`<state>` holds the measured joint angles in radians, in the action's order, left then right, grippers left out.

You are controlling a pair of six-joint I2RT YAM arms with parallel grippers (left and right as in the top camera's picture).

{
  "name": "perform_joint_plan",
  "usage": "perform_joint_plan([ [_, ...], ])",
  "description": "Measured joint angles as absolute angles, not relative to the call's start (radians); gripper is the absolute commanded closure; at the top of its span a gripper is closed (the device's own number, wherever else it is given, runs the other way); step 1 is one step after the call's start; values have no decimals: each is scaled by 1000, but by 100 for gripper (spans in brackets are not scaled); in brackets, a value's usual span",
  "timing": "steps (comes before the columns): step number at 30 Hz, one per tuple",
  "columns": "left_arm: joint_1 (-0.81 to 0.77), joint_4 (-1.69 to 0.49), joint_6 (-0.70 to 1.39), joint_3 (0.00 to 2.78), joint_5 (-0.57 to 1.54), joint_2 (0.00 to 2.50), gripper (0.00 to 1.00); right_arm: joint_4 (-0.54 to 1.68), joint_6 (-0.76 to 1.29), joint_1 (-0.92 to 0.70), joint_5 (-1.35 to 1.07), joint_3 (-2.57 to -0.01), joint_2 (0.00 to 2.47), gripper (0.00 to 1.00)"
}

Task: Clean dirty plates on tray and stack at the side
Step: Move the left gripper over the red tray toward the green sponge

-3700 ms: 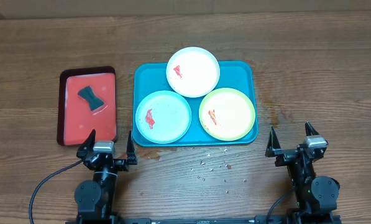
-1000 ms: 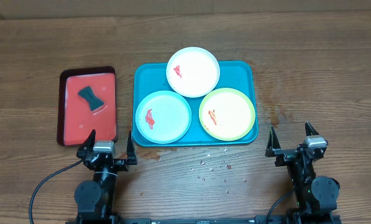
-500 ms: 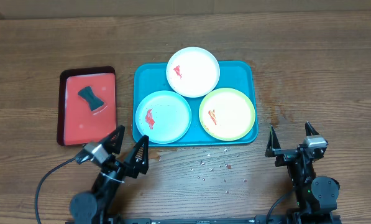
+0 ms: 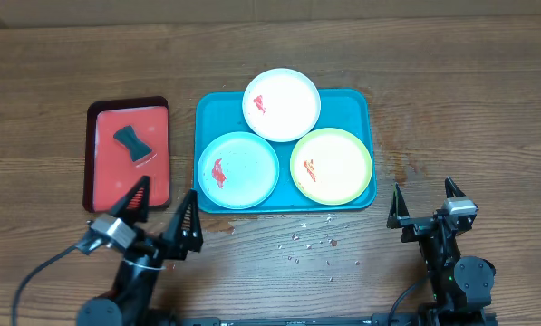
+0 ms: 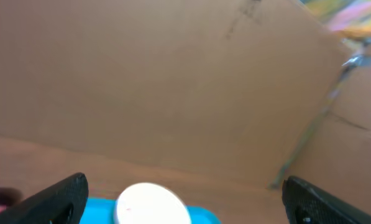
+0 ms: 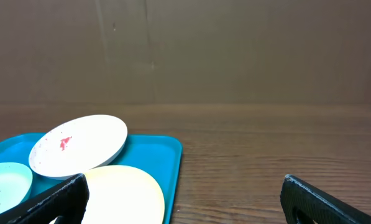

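White plate [image 4: 281, 104], light blue plate [image 4: 238, 169], yellow-green plate [image 4: 331, 167]: 3 on tray [image 4: 356, 109], sauce-smeared. Probably light, stiff, slick plastic; hold at raised rim. Left hand [image 4: 168, 190], right hand [image 4: 422, 187]: both spread apart, empty.

A brown wood-grain desk [image 4: 451, 91] is laid out ahead of the right pincer [image 6: 184, 186]. Beyond it, at the desk's far edge, a plain brown cardboard wall [image 6: 235, 50] is seen, faintly creased and evenly lit.
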<state>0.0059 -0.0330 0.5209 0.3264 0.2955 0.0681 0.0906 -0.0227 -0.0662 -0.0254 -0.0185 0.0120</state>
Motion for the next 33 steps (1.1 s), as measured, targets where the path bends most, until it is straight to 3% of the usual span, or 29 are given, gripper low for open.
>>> perform_joint_plan([
  [9,6,-680,303,916,208,572,0,90,-23,-66,-26,-19,12,0],
  [14,6,-771,207,1098,206,805,0,90,-23,-66,-26,-19,11,0],
  [22,6,-1066,241,1386,-32,1155,0,90,-23,-66,-25,-19,11,0],
  [33,98,-1172,332,1472,-20,1474,0,89,-23,-66,-25,-19,11,0],
])
